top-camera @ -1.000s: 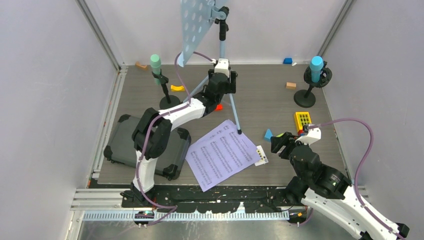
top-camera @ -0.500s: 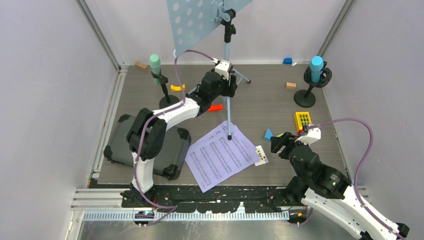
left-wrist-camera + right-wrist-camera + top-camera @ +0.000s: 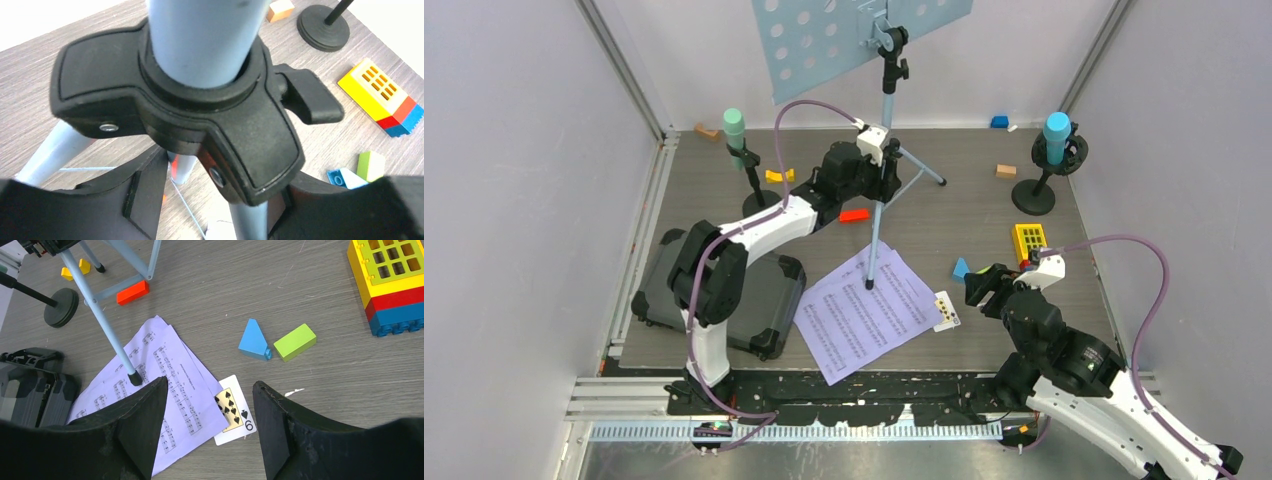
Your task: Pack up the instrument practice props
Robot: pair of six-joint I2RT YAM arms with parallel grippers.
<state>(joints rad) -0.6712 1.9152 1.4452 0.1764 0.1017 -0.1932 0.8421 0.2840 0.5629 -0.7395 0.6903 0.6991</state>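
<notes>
My left gripper (image 3: 879, 162) is shut on the pale blue music rack (image 3: 854, 35) at its black tripod hub (image 3: 200, 115), with the pole (image 3: 200, 40) rising above. One tripod foot (image 3: 869, 283) rests on the lilac sheet-music pages (image 3: 864, 315). Another leg (image 3: 929, 172) points right. The green toy microphone (image 3: 735, 128) stands on its black pole at the back left. The blue one (image 3: 1056, 132) stands at the back right. My right gripper (image 3: 986, 287) is open and empty, well above the table, to the right of the pages.
A grey case (image 3: 724, 290) lies closed at the front left. A playing card (image 3: 232, 410) sticks out from under the pages. Toy blocks lie about: red (image 3: 854, 214), yellow tower (image 3: 1028, 240), blue wedge (image 3: 254, 340), green (image 3: 295, 342), orange (image 3: 1006, 170).
My left gripper has turned the music rack. Its panel swung to the right, the front foot slid left over the pages, and another leg swung out to the right. The right arm has not moved.
</notes>
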